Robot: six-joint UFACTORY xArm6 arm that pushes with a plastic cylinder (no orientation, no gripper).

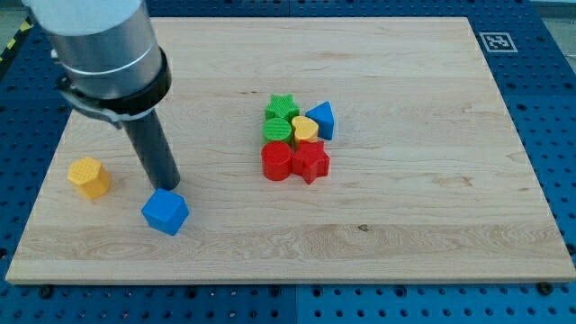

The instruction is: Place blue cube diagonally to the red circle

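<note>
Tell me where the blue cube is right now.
The blue cube sits at the view's lower left, my tip just above it, the yellow block to its left.

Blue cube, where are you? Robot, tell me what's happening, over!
My tip right at the blue cube, on its upper side. Red circle off to the view's right, packed in the cluster. Nothing between them.

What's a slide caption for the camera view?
My tip touches the blue cube at the wooden board's left, far from the red circle in the central cluster.
</note>
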